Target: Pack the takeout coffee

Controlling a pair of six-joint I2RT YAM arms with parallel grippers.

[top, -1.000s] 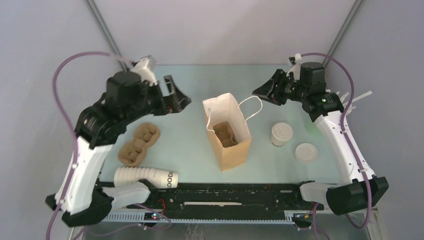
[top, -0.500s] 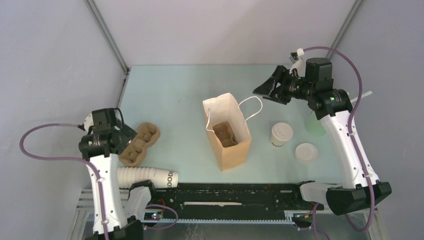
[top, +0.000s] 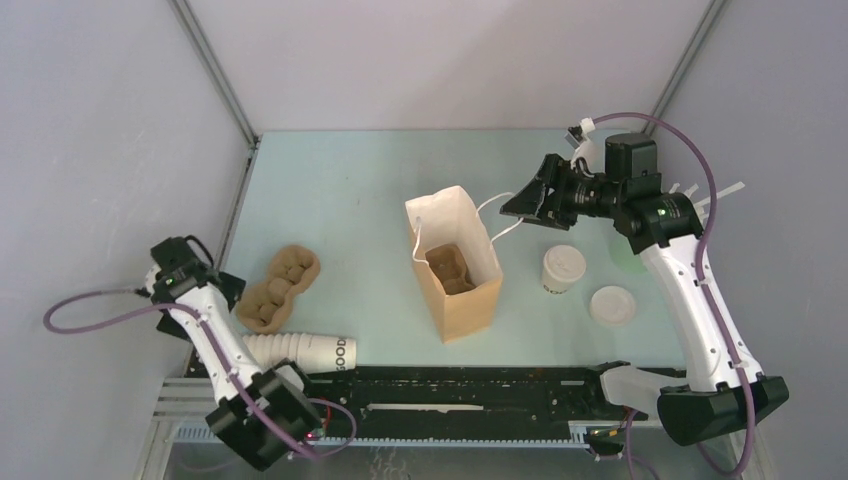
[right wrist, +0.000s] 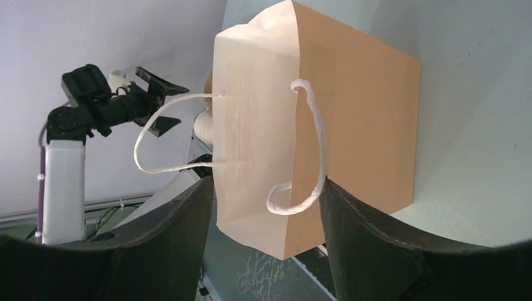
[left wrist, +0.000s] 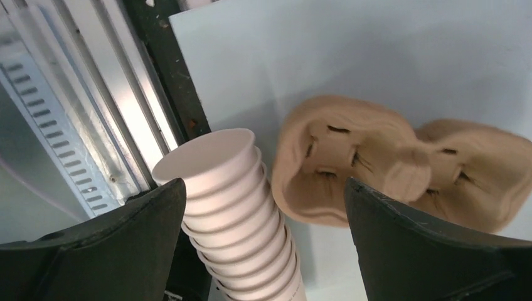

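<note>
The takeout coffee [top: 563, 268], a small cream cup with a white lid, stands upright on the table to the right of the brown paper bag [top: 458, 290]. My right gripper [top: 520, 200] hovers open at the bag's far right side. In the right wrist view the bag's white string handle [right wrist: 310, 150] hangs between the open fingers of the gripper [right wrist: 266, 188], close to the right finger and not pinched. My left gripper [top: 228, 292] is pulled back at the table's left edge. It is open [left wrist: 263, 188] above the stack of cups [left wrist: 241, 219], holding nothing.
The open bag holds a brown pulp carrier [top: 450, 268]. A second pulp carrier [top: 278, 288] lies at the left, with the nested cup stack [top: 295, 351] on its side in front of it. A loose white lid [top: 611, 304] lies right of the coffee. A pale green object [top: 628, 255] shows behind the right arm.
My left arm has swung back from the far left of the table to the near-left edge, jaws fully open. My right gripper has opened wider and edged towards the bag's handle.
</note>
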